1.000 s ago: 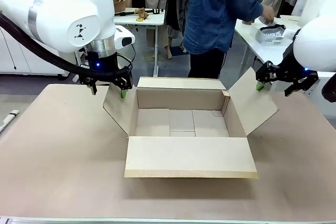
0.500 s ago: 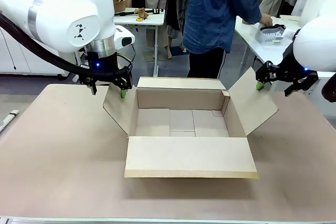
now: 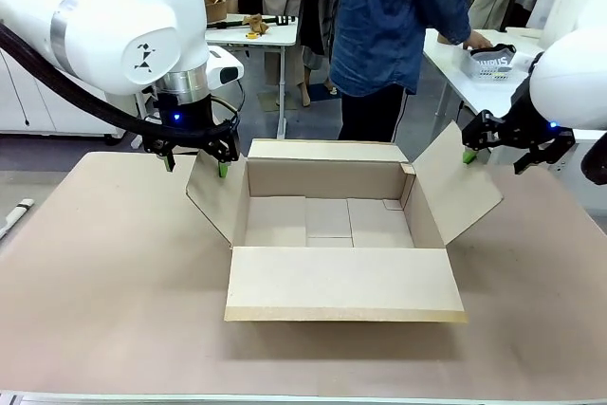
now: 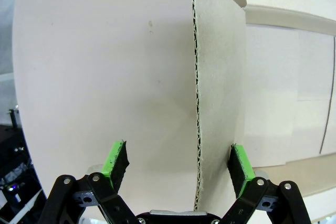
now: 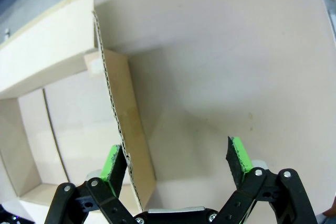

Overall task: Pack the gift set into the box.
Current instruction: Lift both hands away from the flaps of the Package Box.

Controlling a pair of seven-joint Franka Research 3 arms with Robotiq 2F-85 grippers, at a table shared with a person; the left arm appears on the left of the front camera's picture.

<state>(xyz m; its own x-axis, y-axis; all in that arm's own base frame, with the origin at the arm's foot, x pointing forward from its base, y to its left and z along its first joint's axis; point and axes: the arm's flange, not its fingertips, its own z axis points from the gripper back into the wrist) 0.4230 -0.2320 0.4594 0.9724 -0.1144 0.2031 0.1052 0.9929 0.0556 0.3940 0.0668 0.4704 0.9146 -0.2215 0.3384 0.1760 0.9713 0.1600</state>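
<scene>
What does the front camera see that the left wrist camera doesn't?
Front camera: the whole open brown cardboard box, the black right gripper with green pads open at the box's right flap, and a person in a blue shirt with a hand at a light grey plastic tray. Left wrist camera: the wavy corrugated edge of the left flap, close up. Both: the open left gripper astride that flap.

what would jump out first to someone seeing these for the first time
The big open cardboard box sits empty in the middle of the table, flaps spread. The left gripper and right gripper hang open at its left and right side flaps. Behind, a person reaches to the gift set on a side table, far right.
</scene>
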